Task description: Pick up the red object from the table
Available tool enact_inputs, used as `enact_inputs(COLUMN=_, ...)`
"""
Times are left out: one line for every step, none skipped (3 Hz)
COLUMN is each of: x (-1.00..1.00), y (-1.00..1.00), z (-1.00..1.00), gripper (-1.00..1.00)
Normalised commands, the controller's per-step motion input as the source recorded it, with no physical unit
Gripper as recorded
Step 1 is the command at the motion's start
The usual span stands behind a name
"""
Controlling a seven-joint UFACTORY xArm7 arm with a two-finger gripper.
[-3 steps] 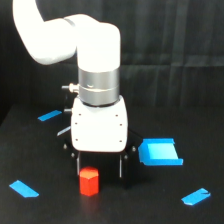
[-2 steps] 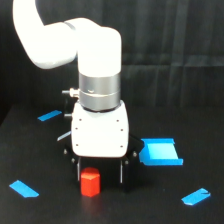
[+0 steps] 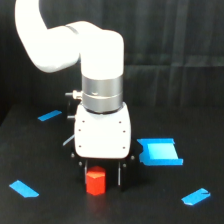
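Hand [image 3: 101, 175] lowered further, straddling red object [image 3: 95, 182]

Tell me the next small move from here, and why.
Probably stay at this height and keep closing. The gripper sits right over the red object, whose top is already tucked under the white body, with one dark finger beside it toward the exterior view's right. The block rests on the table, and whether the fingers reach its sides is unclear.
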Motion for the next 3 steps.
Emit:
enact_inputs(x=0.06, y=0.08, z=-0.22, gripper=-1.00)
enact_inputs(x=0.02, y=0.01, z=-0.06, gripper=-0.93)
enact_inputs(x=0.03, y=-0.02, z=-0.06, gripper=-1.00)
